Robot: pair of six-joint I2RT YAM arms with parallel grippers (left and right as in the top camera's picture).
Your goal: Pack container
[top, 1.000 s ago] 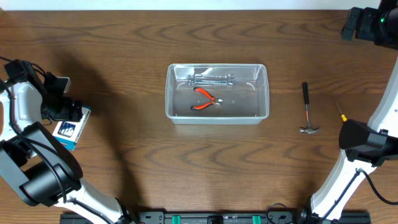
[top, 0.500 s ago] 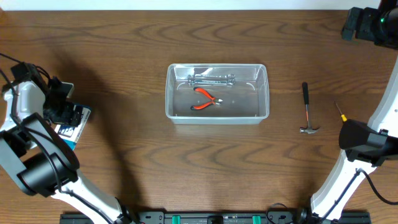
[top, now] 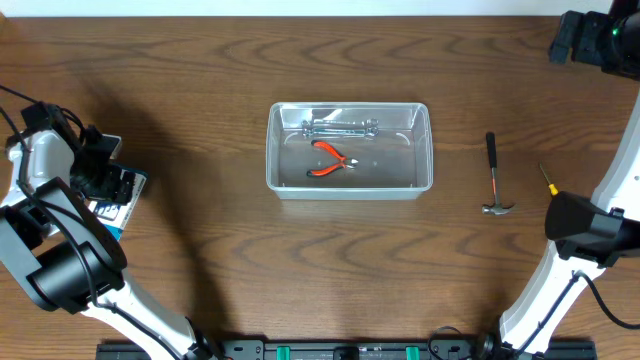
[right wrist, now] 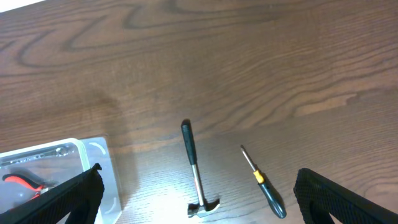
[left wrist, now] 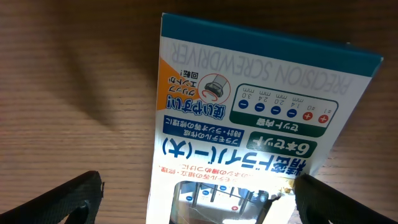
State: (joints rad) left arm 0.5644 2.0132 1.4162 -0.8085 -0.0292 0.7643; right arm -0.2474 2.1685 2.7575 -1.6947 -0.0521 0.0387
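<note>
The clear container (top: pixel 272 150) stands mid-table, and a corner of it (right wrist: pixel 93 163) shows in the right wrist view. Inside it lie a silver wrench (top: pixel 340 128) and orange-handled pliers (top: pixel 331 160). At the table's left edge my left gripper (top: pixel 103 178) hovers over a blue-and-white screwdriver box (top: pixel 118 208). The left wrist view shows this gripper (left wrist: pixel 196 190) open, with a finger on either side of the box (left wrist: pixel 249 112) and not touching it. My right gripper (right wrist: pixel 199 190) is open, high above a hammer (right wrist: pixel 194 174) and a screwdriver (right wrist: pixel 264 183).
The hammer (top: pixel 493 175) and the yellow-banded screwdriver (top: pixel 548 180) lie right of the container on the wooden table (top: pixel 220 260). The right arm's elbow is near the right edge, its wrist (top: pixel 590 40) at the top right corner.
My left arm has shifted slightly and settled over the box. The right arm and all the tools have stayed still.
</note>
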